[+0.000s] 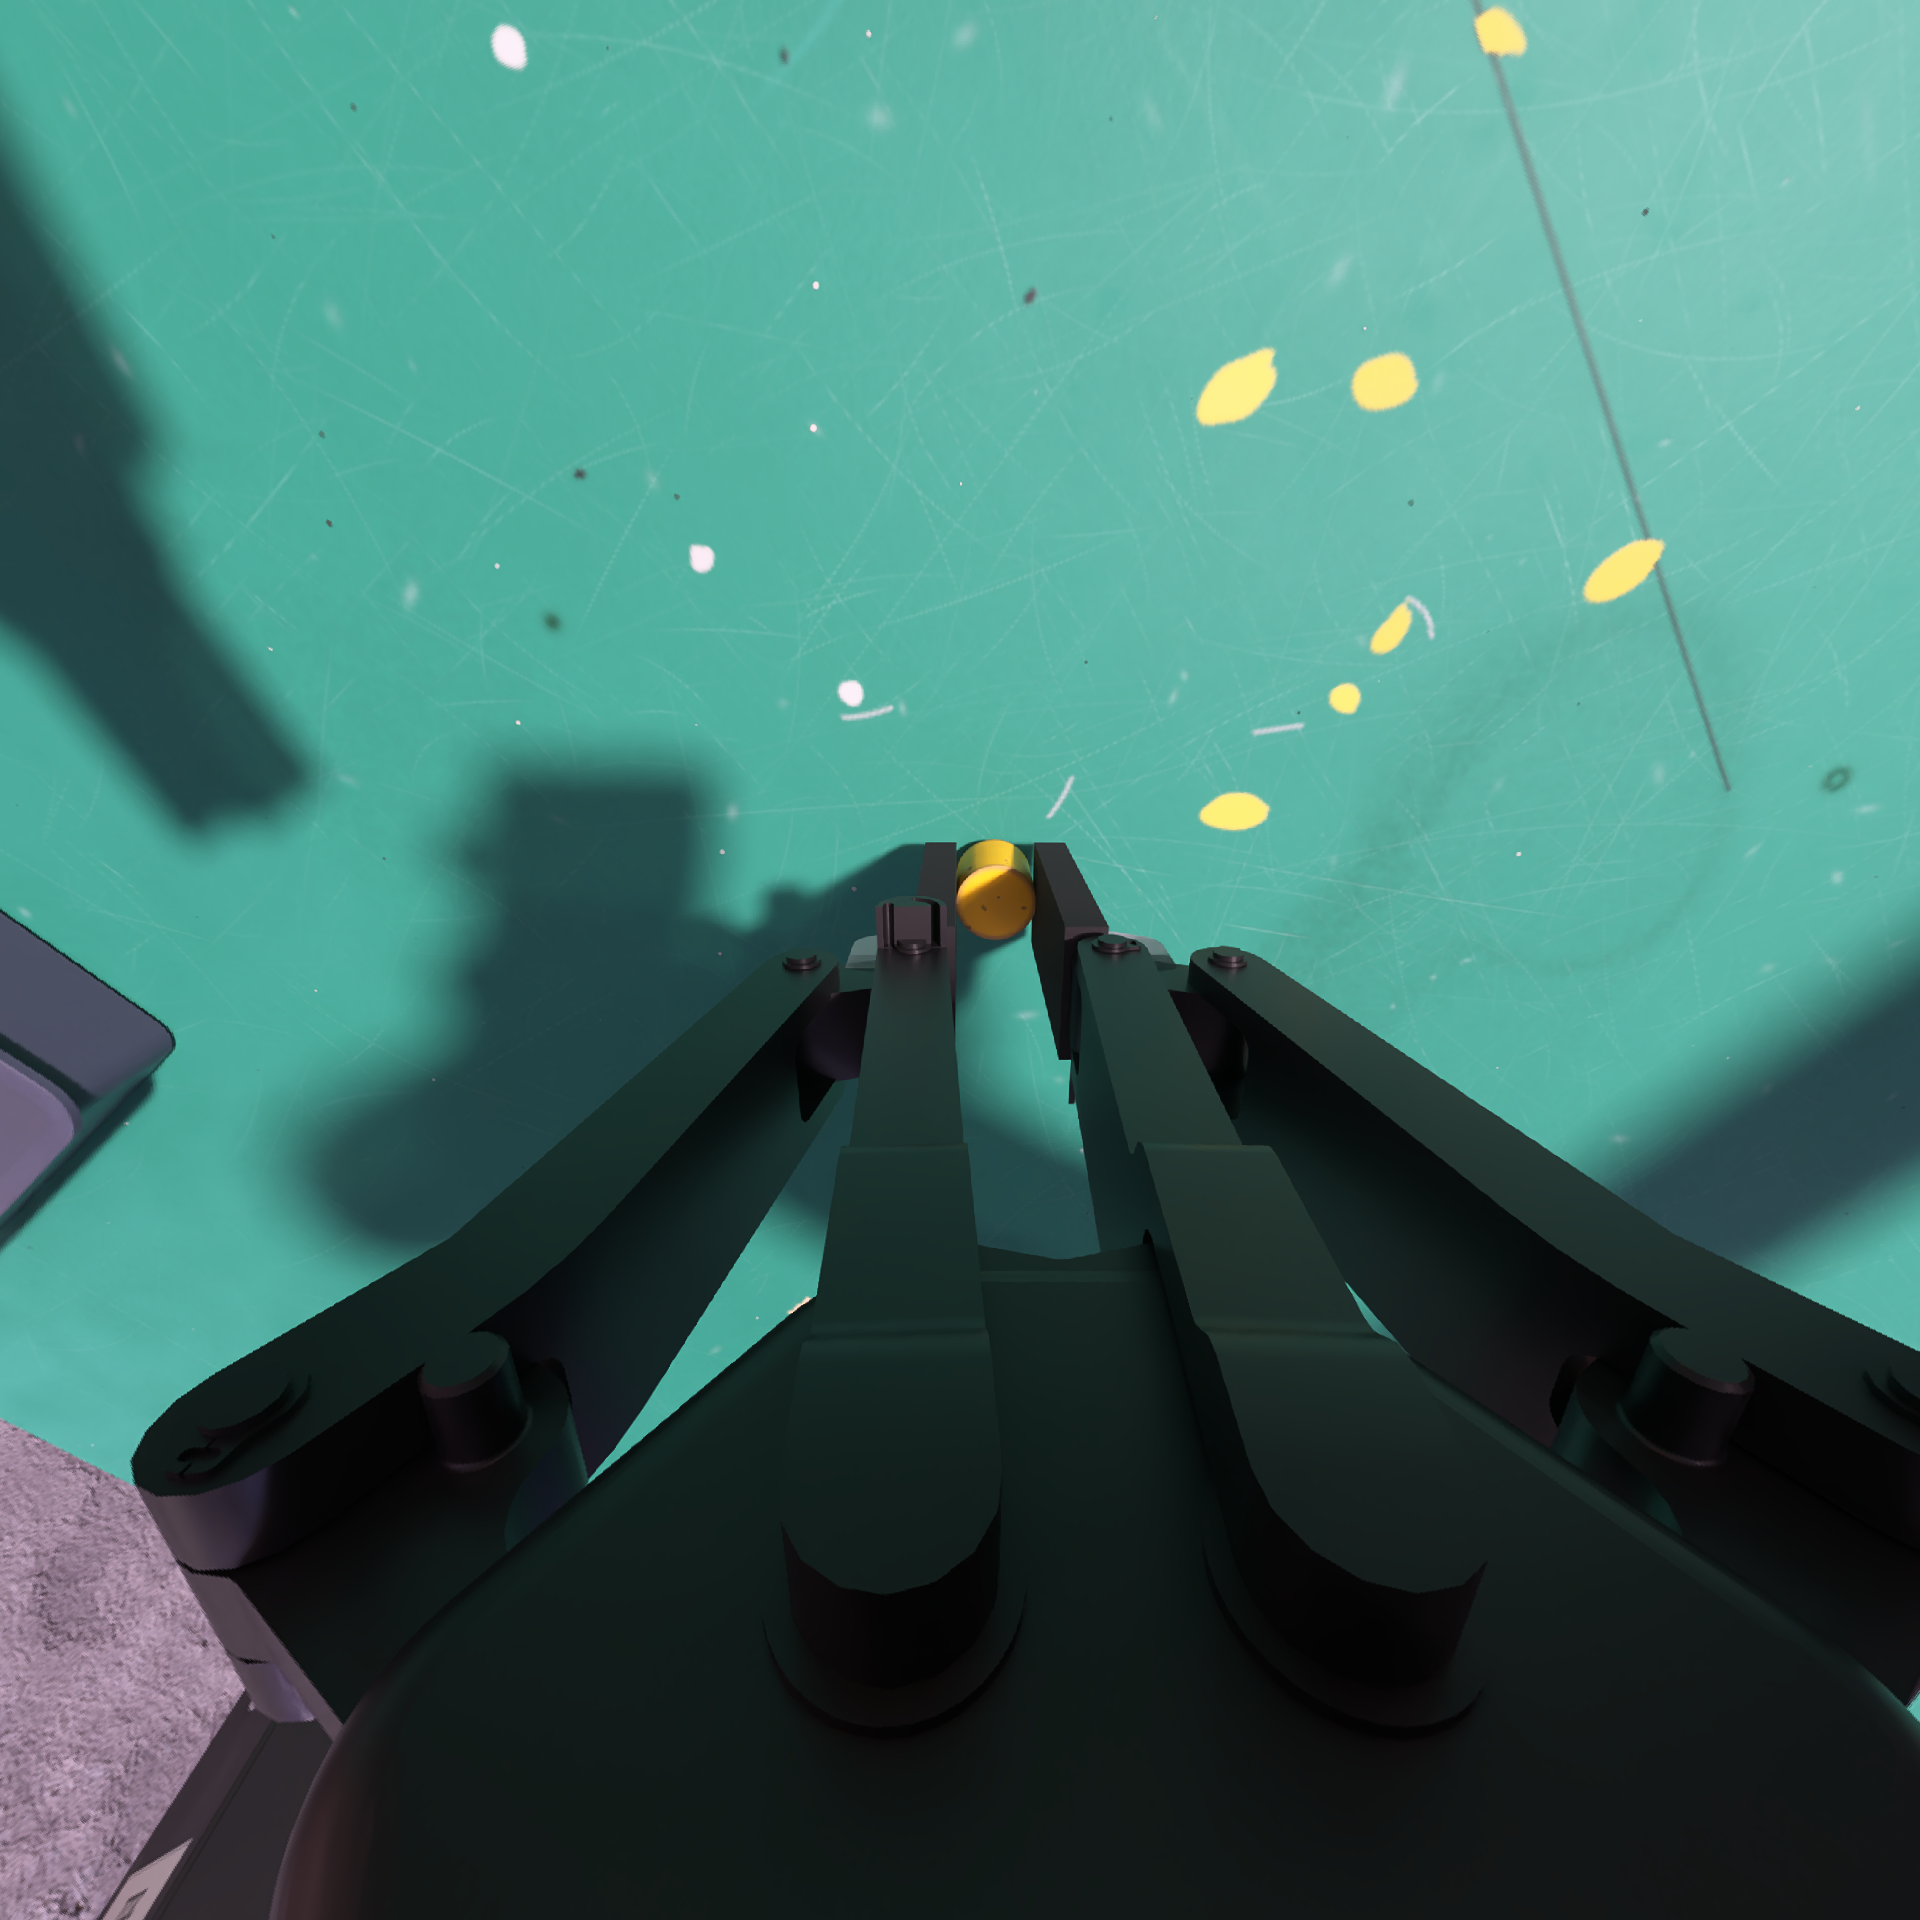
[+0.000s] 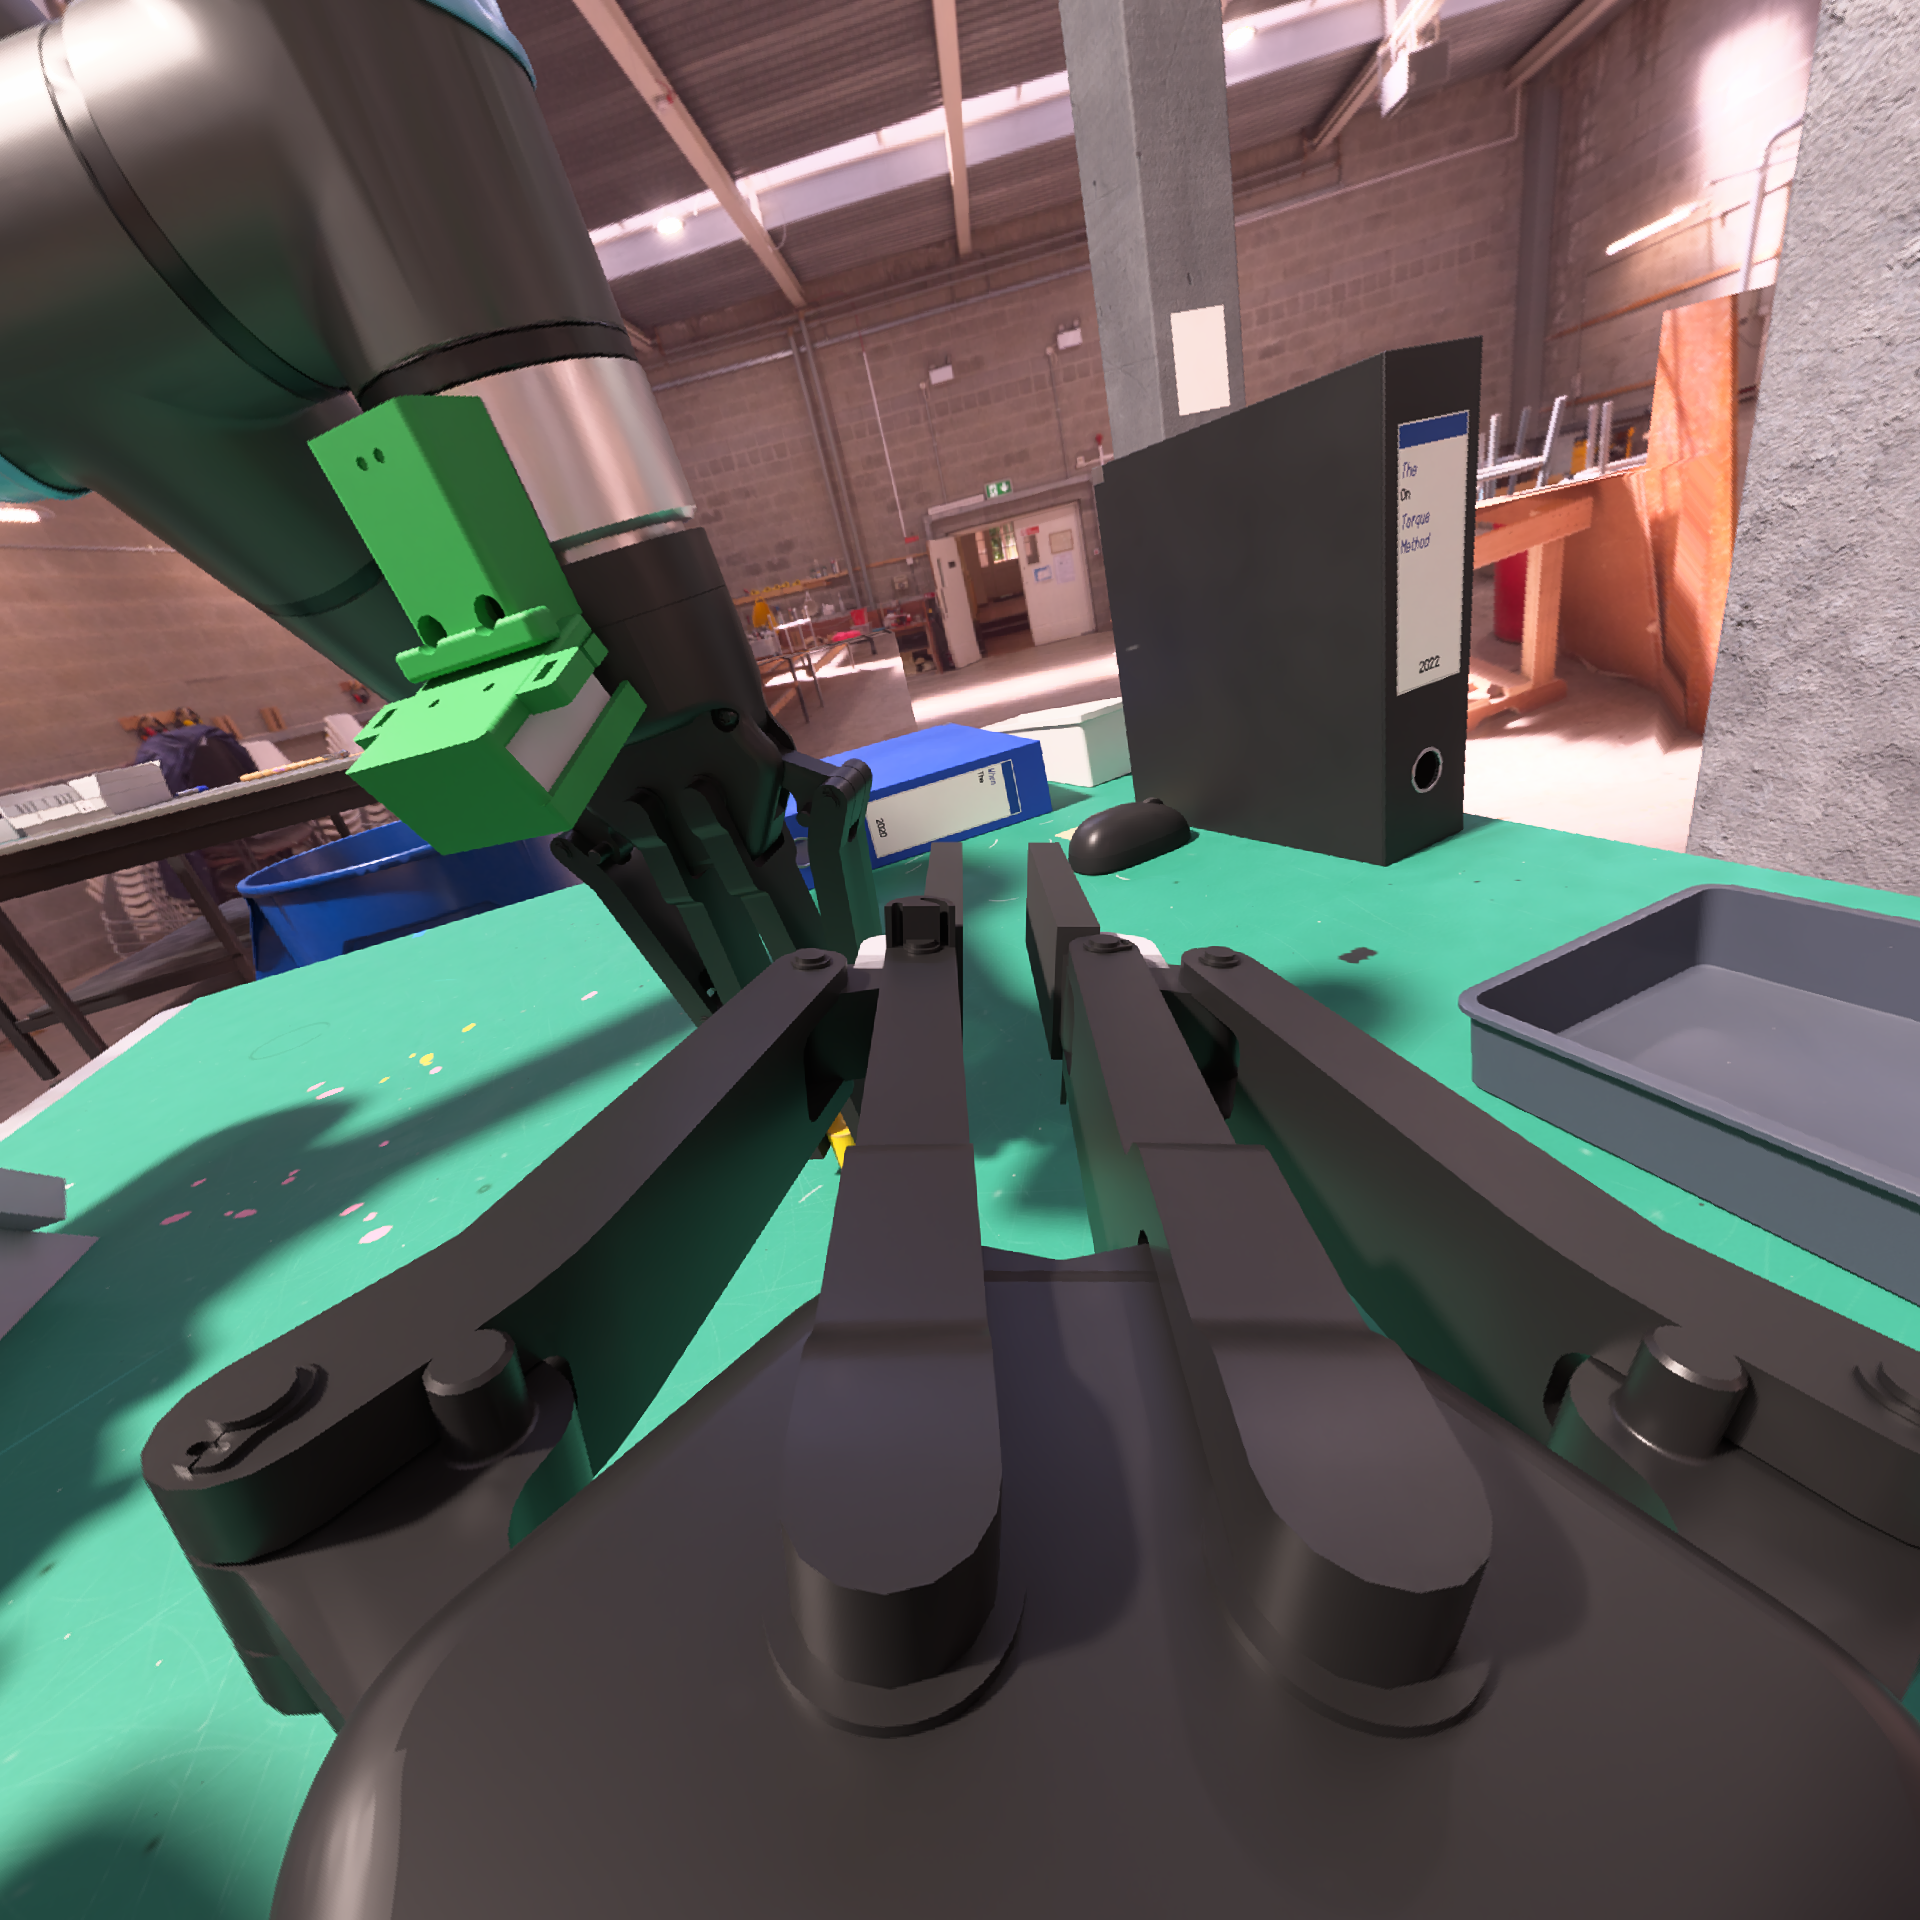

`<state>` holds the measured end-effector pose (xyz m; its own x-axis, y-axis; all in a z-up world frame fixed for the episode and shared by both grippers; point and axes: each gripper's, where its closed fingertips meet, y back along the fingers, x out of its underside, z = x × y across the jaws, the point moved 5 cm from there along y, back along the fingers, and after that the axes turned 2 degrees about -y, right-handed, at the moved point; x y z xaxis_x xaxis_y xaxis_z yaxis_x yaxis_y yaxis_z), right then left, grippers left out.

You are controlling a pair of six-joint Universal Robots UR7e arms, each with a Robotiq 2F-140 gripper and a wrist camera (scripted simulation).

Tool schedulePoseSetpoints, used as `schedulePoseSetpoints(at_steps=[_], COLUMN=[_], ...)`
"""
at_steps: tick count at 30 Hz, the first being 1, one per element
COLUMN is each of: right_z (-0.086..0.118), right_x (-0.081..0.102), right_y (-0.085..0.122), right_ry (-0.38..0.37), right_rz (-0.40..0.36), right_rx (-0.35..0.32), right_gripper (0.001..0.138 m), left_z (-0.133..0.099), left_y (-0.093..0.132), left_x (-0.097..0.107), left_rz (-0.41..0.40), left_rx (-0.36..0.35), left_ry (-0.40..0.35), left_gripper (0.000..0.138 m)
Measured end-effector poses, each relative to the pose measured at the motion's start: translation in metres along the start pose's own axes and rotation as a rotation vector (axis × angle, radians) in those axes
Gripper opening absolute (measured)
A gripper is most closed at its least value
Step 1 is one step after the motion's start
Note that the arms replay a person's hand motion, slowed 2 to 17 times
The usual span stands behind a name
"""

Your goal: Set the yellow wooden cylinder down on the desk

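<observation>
The yellow wooden cylinder [image 1: 994, 891] is upright between the pads of my left gripper [image 1: 994, 878], which is shut on it. It is held just above or on the green desk [image 1: 623, 416]; I cannot tell if it touches. In the right wrist view, the left arm with its green camera mount [image 2: 468, 644] reaches down to the desk, and a sliver of the cylinder [image 2: 840, 1145] shows behind my right gripper's linkage. My right gripper [image 2: 992, 883] hovers low over the desk, jaws drawn close with a narrow gap and nothing between them.
A grey tray [image 2: 1558, 1049] sits at the right; a tray corner [image 1: 73, 1039] shows at the left of the left wrist view. A black binder [image 2: 1278, 623], a black mouse [image 2: 1127, 836] and a blue binder [image 2: 935, 790] stand at the back. Yellow paint spots [image 1: 1236, 384] mark the desk.
</observation>
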<state>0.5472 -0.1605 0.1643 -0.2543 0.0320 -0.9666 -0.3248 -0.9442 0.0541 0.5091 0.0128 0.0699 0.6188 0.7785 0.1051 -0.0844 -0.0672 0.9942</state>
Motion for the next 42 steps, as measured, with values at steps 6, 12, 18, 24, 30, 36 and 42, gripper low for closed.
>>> schedulePoseSetpoints(at_steps=[6, 12, 18, 24, 30, 36, 42], right_z=[0.0011, 0.0021, 0.0032, 0.0043, 0.0059, 0.0074, 0.0086], right_x=[-0.0007, -0.0012, -0.0018, -0.0026, -0.0036, -0.0046, -0.0056], right_y=[0.0004, 0.0006, 0.0006, 0.0004, 0.0003, 0.0004, 0.0006], right_ry=[0.009, 0.015, 0.014, 0.004, -0.011, -0.027, -0.038], right_rz=[-0.001, -0.001, -0.005, -0.013, -0.023, -0.032, -0.04], right_rx=[0.001, 0.001, -0.004, -0.017, -0.035, -0.054, -0.068], right_gripper=[0.017, 0.017, 0.017, 0.017, 0.017, 0.017, 0.017], left_z=[0.0003, 0.0, 0.0003, 0.0001, 0.0005, -0.0004, -0.0005], left_y=[-0.0003, -0.0015, -0.0029, -0.0045, -0.0049, -0.007, -0.0087], left_x=[-0.0008, -0.0009, -0.0007, -0.001, -0.0009, -0.0014, -0.0012], left_rz=[-0.012, -0.013, -0.009, -0.007, -0.008, -0.011, -0.015], left_rx=[-0.014, -0.018, -0.02, -0.018, -0.01, 0.006, 0.017], left_ry=[-0.014, -0.022, -0.026, -0.031, -0.025, -0.013, 0.003], left_gripper=[0.02, 0.02, 0.02, 0.02, 0.02, 0.026, 0.03])
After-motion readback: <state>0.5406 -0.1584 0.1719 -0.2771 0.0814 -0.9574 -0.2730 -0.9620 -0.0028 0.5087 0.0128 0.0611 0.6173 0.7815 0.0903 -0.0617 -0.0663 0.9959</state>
